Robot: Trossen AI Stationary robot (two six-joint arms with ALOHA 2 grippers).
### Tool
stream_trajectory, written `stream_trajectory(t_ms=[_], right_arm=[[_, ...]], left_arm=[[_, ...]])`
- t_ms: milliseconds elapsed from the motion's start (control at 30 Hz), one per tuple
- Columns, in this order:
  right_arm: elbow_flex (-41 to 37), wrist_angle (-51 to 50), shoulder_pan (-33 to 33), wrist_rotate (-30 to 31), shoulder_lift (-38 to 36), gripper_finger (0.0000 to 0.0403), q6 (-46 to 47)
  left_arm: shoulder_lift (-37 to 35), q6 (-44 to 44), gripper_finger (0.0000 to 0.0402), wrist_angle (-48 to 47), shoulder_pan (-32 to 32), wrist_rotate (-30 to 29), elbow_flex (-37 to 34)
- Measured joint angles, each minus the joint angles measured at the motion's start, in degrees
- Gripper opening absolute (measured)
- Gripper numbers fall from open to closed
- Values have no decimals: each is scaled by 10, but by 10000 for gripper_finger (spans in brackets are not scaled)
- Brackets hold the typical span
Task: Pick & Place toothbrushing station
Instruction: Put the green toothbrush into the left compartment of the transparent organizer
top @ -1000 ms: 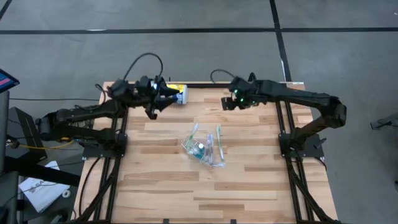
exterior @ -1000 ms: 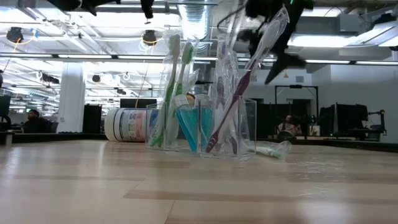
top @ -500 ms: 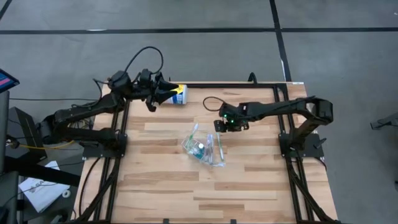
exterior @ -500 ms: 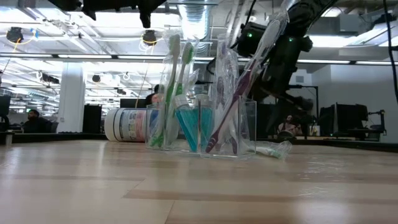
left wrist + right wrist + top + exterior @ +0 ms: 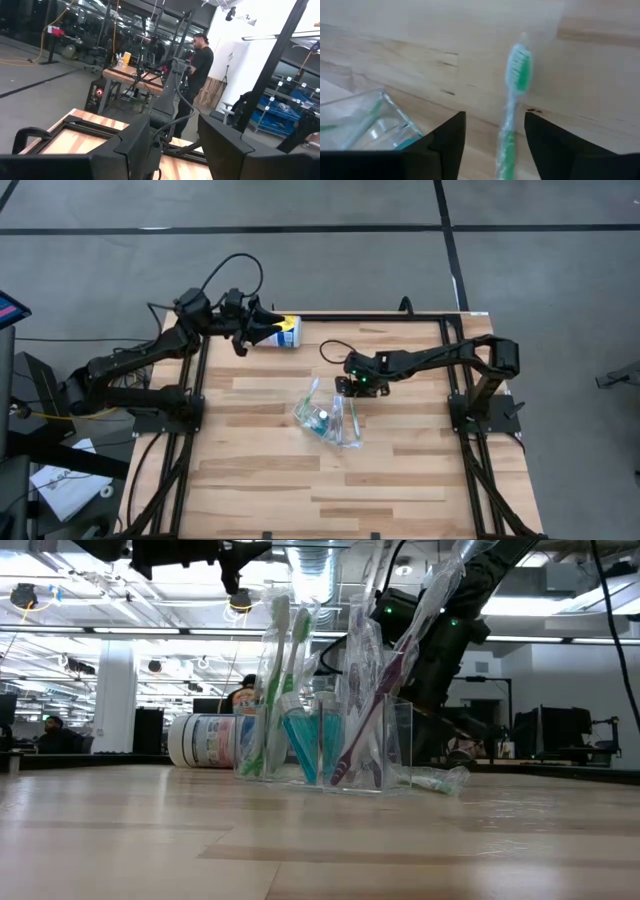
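1. Toothbrush station sits mid-surface: a clear plastic cup holding wrapped toothbrushes and a blue mouthwash bottle. Cup walls are thin, transparent and angular; the brushes are slim, pale green, white and pink, sheathed in crinkly film.
2. One green-bristled toothbrush lies flat on the wooden surface, just beside the cup, also film-wrapped.
3. Right claw hangs low over that loose brush; in its wrist view the fingers are spread, released, straddling the handle with nothing between them gripped.
4. Step in hand, by my reading: approach to pick the stray brush. Next move calls for descending until the fingers flank the thin handle, then clenching squarely; slick film and a narrow round handle could let it roll or slip.
5. Left claw waits at the far edge near a lying round canister, fingers apart, holding nothing.
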Motion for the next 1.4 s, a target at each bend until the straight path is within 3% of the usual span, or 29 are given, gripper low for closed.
stream_trajectory(t_ms=[467,600,900,1067,1167,1300,1400], right_arm=[[0,1,0,13,0,90,15],[0,1,1,12,0,94,17],[-6,4,14,1,24,148,23],[-4,28,27,-14,48,149,39],[-5,29,27,-14,49,116,43],[-8,22,25,0,42,21,13],[-7,24,21,8,39,14,4]], left_arm=[[0,0,163,-21,7,40,-1],[0,0,163,-23,7,51,-1],[0,0,163,-32,7,65,-2],[0,0,163,-33,7,65,-2],[0,0,163,-35,7,66,-2],[0,0,163,-35,7,66,-2],[0,0,163,-35,7,66,-2]])
